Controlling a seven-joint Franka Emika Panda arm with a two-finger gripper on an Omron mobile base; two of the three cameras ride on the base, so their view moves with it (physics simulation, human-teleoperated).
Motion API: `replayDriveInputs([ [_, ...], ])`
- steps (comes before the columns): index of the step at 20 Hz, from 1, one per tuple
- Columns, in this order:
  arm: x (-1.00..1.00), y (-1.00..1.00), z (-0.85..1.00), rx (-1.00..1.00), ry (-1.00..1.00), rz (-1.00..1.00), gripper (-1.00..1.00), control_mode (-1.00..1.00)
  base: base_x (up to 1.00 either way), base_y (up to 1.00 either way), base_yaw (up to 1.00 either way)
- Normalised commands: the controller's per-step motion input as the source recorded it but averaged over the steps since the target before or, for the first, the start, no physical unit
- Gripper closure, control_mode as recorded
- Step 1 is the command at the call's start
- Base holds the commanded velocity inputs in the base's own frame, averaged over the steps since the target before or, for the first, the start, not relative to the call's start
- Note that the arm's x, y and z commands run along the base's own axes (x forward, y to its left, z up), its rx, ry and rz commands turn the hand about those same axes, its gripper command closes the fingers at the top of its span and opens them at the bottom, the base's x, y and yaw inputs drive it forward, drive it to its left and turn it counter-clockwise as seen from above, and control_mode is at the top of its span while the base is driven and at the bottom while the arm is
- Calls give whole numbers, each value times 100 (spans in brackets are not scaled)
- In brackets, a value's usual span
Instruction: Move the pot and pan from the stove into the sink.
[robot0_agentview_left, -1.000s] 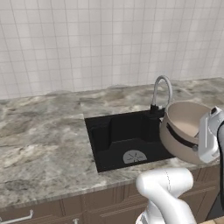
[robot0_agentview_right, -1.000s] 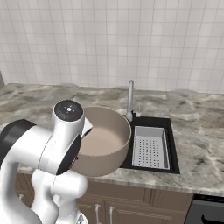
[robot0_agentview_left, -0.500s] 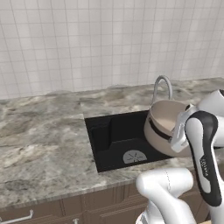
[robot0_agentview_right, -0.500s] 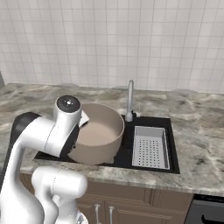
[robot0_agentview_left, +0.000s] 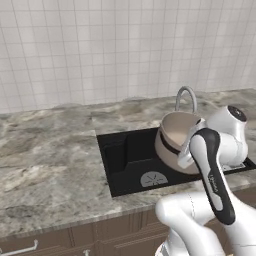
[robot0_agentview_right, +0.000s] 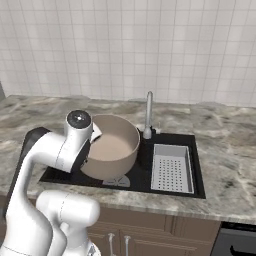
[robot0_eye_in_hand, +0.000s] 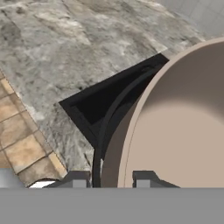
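Note:
The beige pot (robot0_agentview_left: 176, 137) hangs tilted over the black sink (robot0_agentview_left: 125, 159), its open mouth turned up. In the right base view the pot (robot0_agentview_right: 113, 148) covers the left half of the sink (robot0_agentview_right: 146, 175), beside the drainer tray. My gripper (robot0_eye_in_hand: 111, 180) is shut on the pot (robot0_eye_in_hand: 183, 127) at its rim, one fingertip inside the wall and one outside by the dark band handle (robot0_eye_in_hand: 105, 131). In the left base view the white hand meets the pot's near side. The pan and the stove are out of view.
A grey perforated drainer tray (robot0_agentview_right: 172, 168) fills the sink's right half. The curved silver faucet (robot0_agentview_left: 185, 98) (robot0_agentview_right: 148, 115) stands just behind the pot. Marbled counter (robot0_agentview_left: 50, 165) runs on both sides, with a tiled wall behind and wooden cabinet fronts (robot0_agentview_right: 150, 235) below.
The arm has swung the pot left in the left base view, from beside the sink to over the basin. The grip has stayed shut.

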Motion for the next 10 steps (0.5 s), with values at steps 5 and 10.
replayDriveInputs([
  [5,66,30,-27,0,-3,-5,100,-100,0,0,0],
  [10,57,29,-32,0,-4,-5,100,-100,0,0,0],
])
